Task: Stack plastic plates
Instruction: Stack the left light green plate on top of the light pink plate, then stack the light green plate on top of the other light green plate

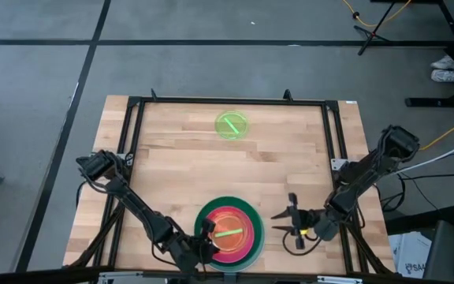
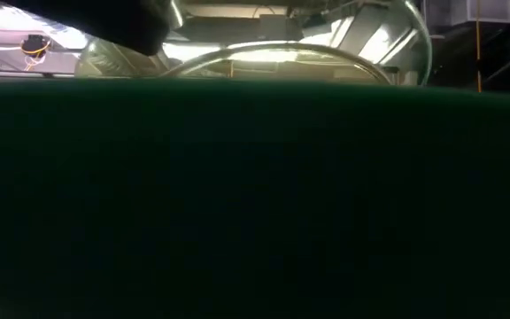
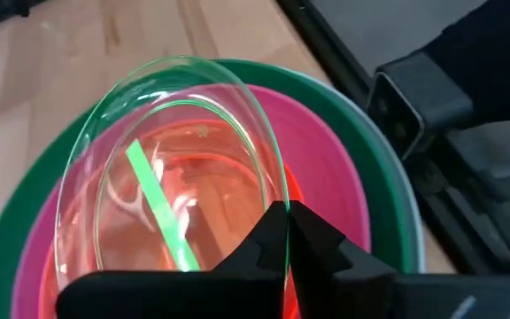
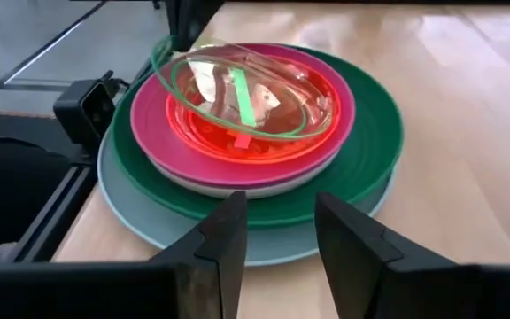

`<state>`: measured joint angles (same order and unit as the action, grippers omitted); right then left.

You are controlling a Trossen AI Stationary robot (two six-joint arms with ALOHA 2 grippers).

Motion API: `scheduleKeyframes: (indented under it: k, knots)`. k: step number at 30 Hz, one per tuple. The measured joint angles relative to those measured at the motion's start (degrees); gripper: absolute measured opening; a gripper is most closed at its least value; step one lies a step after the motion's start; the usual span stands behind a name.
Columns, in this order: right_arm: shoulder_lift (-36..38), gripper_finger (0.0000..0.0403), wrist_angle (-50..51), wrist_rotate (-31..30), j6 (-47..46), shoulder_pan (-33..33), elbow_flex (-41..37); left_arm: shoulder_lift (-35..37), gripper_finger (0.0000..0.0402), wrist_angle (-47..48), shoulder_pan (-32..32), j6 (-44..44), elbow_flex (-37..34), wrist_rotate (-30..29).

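Wooden table (image 1: 172,170). Near front edge, stack (image 4: 246,151): light-blue plate (image 4: 118,190), dark-green (image 4: 370,133), magenta (image 4: 153,120), red (image 4: 197,133). Tilted on top, clear lime plate (image 3: 175,151), rim clenched in left pincer (image 3: 286,221). Right pincer (image 4: 277,235) released, just beside stack. Second lime plate (image 1: 232,125) well apart, far side.

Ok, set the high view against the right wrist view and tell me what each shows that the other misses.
Only the high view shows the second lime-green plate lying alone at the table's far side, and the right gripper open beside the stack.

Only the right wrist view shows the cream rim under the magenta plate.

Both show the dark-green plate, the red-orange plate and the left gripper shut on the tilted clear lime-green plate on top.
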<state>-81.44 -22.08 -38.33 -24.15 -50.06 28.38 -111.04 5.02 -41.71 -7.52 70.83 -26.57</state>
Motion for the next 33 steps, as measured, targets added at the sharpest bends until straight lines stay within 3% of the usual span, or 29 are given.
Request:
scheduleKeyframes:
  k: [7,14,19,23,29,33]
  knots:
    - [-4.38,0.0127,-2.06,0.81,-2.92,0.2,0.56,0.0,0.0004,-0.05,0.22,-1.43,0.0,1.46]
    - [-5.78,0.0127,-1.94,3.16,-1.83,0.2,2.27,0.41,0.006,1.13,0.5,-2.48,0.0,1.66]
    - [-5.78,0.0127,-1.86,7.3,0.38,0.2,4.12,3.5,0.0086,8.84,0.38,-3.77,1.83,2.48]
    - [-5.91,0.0127,-1.84,11.89,0.07,0.15,5.5,6.05,0.0088,12.74,-0.59,-10.18,3.39,3.74]
    - [-7.19,0.0127,-1.99,19.28,-8.13,0.15,6.03,6.97,0.0089,16.11,-5.74,-26.03,3.03,12.03]
    - [-11.42,0.0127,-3.86,21.52,-11.01,0.17,6.01,6.45,0.0089,13.22,-9.97,-32.6,0.02,9.13]
